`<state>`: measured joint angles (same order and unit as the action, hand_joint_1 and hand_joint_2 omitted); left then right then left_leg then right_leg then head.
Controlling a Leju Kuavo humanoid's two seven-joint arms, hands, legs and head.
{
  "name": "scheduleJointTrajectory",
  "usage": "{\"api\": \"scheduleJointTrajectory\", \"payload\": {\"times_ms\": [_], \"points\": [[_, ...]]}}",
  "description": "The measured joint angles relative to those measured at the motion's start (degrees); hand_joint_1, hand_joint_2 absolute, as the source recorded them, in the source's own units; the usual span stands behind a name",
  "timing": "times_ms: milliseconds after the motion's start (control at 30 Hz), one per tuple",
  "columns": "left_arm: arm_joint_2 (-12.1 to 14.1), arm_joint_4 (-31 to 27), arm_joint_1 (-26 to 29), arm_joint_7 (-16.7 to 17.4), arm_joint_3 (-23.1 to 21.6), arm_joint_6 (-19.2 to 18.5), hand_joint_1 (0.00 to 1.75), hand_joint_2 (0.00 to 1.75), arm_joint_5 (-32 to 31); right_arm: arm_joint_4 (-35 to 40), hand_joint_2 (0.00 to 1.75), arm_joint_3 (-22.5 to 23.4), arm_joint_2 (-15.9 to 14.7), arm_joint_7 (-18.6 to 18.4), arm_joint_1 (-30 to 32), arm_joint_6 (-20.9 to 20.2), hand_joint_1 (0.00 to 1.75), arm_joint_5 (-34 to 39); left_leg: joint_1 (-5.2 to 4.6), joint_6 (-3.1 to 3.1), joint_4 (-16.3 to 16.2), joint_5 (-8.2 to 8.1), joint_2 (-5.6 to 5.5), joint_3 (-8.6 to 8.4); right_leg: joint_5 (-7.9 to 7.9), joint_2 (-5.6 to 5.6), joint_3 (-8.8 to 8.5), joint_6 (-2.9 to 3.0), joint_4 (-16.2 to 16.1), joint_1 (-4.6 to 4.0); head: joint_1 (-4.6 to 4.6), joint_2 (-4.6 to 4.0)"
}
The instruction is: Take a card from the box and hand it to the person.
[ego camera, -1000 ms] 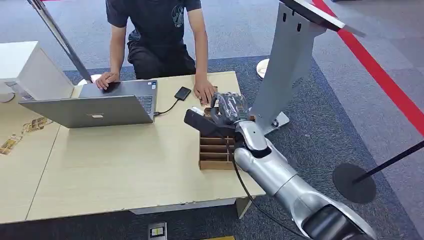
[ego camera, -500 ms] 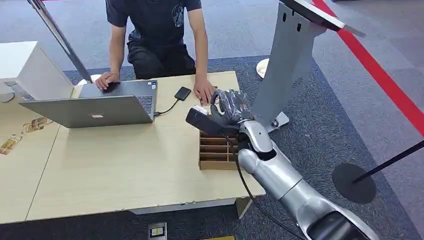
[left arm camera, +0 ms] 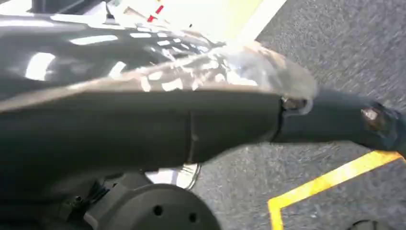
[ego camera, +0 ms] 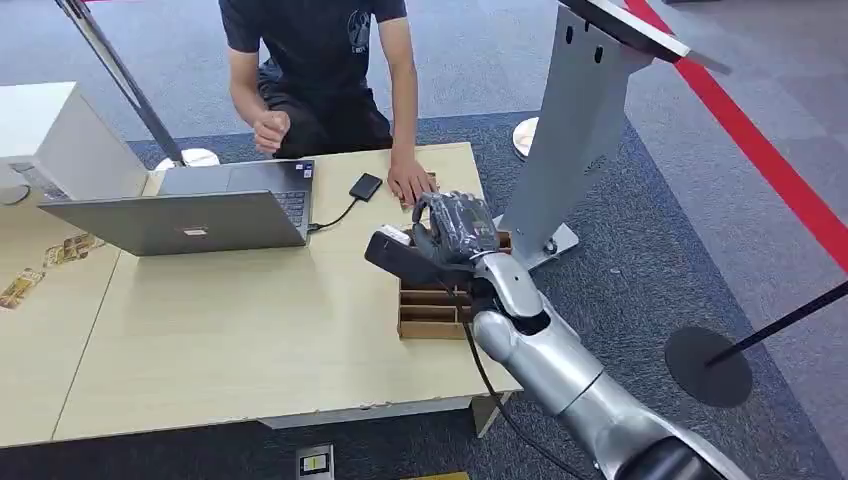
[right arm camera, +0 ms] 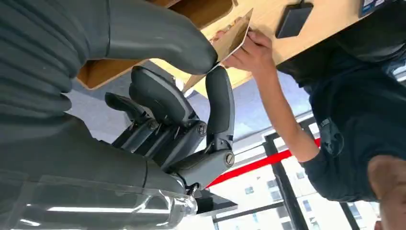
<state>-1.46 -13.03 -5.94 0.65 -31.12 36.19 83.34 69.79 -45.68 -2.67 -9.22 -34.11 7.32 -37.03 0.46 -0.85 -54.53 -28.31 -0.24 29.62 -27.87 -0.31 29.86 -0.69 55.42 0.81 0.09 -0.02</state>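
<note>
Right wrist view has the robot's right hand with its fingers pinching one tan printed card above the brown cardboard divider box on the pale wooden worktop, right by one person's hand.

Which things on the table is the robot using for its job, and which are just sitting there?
For the job: card pinched by the right hand; cardboard box; the person's hand near it.

Just lying about: laptop; black device cabled to it; white box; grey stand.
</note>
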Motion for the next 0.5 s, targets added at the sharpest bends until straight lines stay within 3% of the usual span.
{"api": "scheduleJointTrajectory", "payload": {"times_ms": [133,500], "points": [[-0.92,-0.07,-0.10,2.49,-1.29,1.03,0.00,0.00,-1.79,0.22,1.75,-0.35,0.18,0.11,-0.01,-0.20,1.75,0.59,0.02,0.00,0.00,0.00,0.00,0.00,0.00,0.00,0.00,0.00,0.00,0.00,0.02,0.00],[-1.40,-0.63,-0.17,5.38,-4.77,1.86,0.00,0.00,-3.57,0.20,1.75,-1.29,0.52,0.90,-0.13,0.24,1.75,1.86,0.02,0.00,0.00,0.00,-0.01,0.01,0.00,0.00,0.00,0.00,0.01,-0.01,0.02,0.00]]}}
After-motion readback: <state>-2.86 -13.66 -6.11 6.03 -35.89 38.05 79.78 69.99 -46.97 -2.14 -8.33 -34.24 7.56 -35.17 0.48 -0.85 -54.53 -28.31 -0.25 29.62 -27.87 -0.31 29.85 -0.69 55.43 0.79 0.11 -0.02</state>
